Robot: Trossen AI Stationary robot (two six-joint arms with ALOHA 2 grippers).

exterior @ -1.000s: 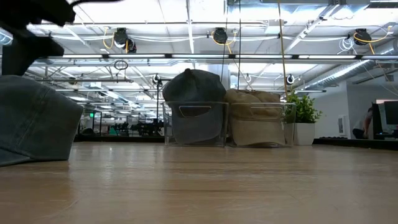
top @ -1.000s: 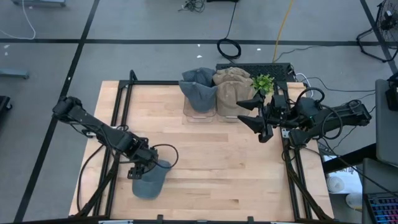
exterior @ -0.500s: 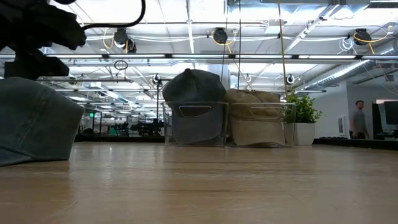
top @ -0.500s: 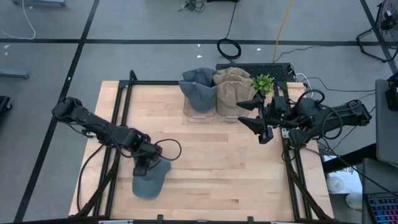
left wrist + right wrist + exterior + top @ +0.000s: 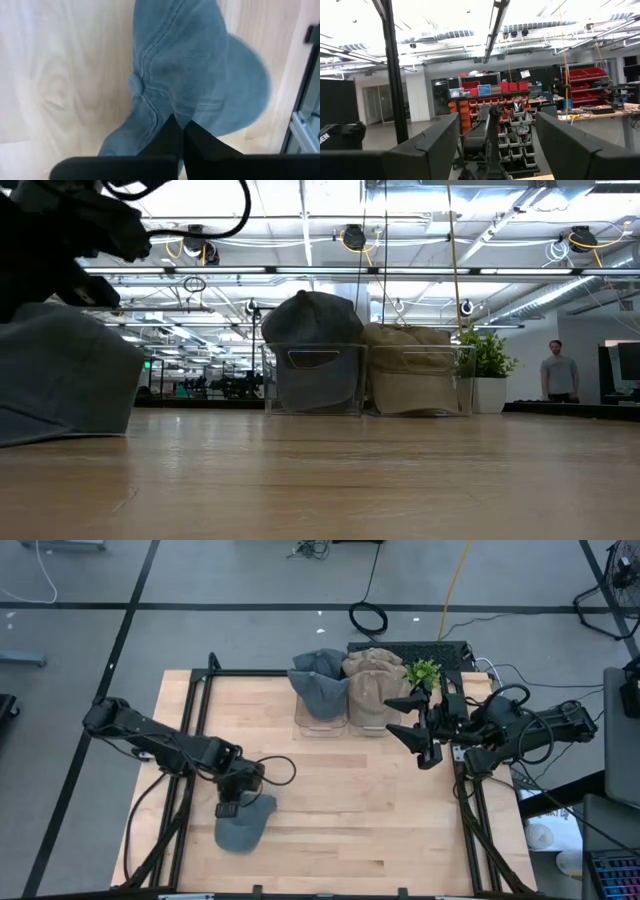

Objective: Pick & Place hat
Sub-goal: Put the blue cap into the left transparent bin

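The soft blue-grey denim cap (image 5: 241, 830) lies on the pale wooden tabletop (image 5: 340, 800) in the lower left of the high view, well apart from the two clear plastic bins (image 5: 322, 718) at the top centre that hold a second blue-grey cap (image 5: 318, 680) and a stack of tan caps (image 5: 370, 680). The left gripper (image 5: 243, 802) sits on the cap's upper edge, and in the left wrist view its two dark fingers (image 5: 170, 137) are pressed together with a fold of the crown's cloth pinched between them, just beside the top button (image 5: 136, 85).

The risk, as I judge it, lies in that pinch — it takes only a thin fold of limp fabric, so on a lift the cloth could slide out, or the cap could hang lopsided and swing, its brim catching a bin wall on the way in. A pull along the table instead of upward would merely drag it.

In the high view the cap's long axis runs roughly from upper right to lower left, the brim seeming to point toward the lower left corner of the frame, though the crown and brim blur into one shape there.

The right gripper (image 5: 418, 730) waits with its jaws apart, holding nothing, in the upper right just beside the tan caps and the small green potted plant (image 5: 423, 673).
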